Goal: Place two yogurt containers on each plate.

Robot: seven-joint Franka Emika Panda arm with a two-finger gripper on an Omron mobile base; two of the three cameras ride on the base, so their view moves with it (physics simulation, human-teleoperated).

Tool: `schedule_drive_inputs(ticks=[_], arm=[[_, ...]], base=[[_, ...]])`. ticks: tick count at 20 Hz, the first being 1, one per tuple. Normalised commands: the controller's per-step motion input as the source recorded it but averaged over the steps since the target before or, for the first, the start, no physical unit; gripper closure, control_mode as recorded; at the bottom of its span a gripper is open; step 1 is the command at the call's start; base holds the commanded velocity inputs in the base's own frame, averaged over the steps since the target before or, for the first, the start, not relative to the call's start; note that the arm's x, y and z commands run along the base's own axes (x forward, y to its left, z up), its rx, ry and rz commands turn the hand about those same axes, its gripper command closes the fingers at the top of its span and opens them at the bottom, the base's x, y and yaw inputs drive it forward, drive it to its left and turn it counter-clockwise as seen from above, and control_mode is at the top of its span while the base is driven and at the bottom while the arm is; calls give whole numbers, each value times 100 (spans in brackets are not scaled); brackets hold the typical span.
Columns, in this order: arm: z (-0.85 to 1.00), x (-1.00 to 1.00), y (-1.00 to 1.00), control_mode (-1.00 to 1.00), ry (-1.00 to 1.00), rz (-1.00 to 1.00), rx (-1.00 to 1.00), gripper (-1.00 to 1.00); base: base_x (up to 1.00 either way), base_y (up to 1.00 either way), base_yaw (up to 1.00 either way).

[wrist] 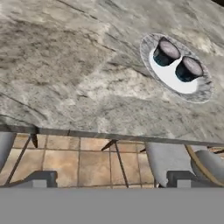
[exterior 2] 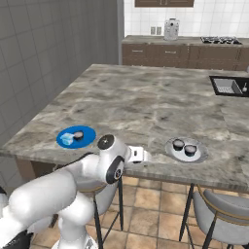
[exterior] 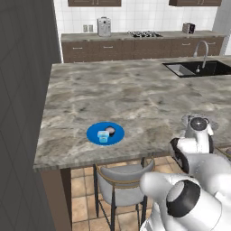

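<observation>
So there's a marble counter (exterior 2: 146,104) running through the middle of the kitchen, and everything that matters sits along its near edge. Toward the counter's left end lies the blue plate (exterior: 105,133), close to the front lip. On it rest two of the little cups: the light blue yogurt container (exterior: 103,137) and a dark yogurt container (exterior: 110,131) just behind it, the two touching or nearly so. From the right base view the same pair shows on the blue disc (exterior 2: 76,137), the pale blue one nearer the plate's left side.

Further along the same front edge, well apart from the blue plate, is the pale grey plate (exterior 2: 186,150). It carries the other two dark yogurt containers (wrist: 166,51), side by side and upright, pale tops up, roughly centred on the plate.

The gripper (exterior 2: 144,155) hangs at the counter's front edge, between the two plates and nearer the grey one, pointing toward it. It holds nothing. In the hand view the two finger tips (wrist: 38,178) stand well apart, so the jaws are open. Below the counter's edge that view takes in the tiled floor (wrist: 87,162) and the grey stools (exterior: 118,182) tucked under the overhang.

At the counter's far right corner sits a dark sink (exterior: 198,68) with a curved tap.
</observation>
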Motion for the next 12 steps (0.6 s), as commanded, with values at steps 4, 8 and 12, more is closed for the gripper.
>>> schedule_drive_inputs(ticks=[4, 8, 12], arm=[[1, -79, 79, -100, -100, 1, -39, -100], [77, -48, 75, -100, -54, 12, -21, -100], [70, 59, 92, -100, 44, 9, -24, -100]], base=[[0, 0, 0], [0, 0, 0], [0, 0, 0]])
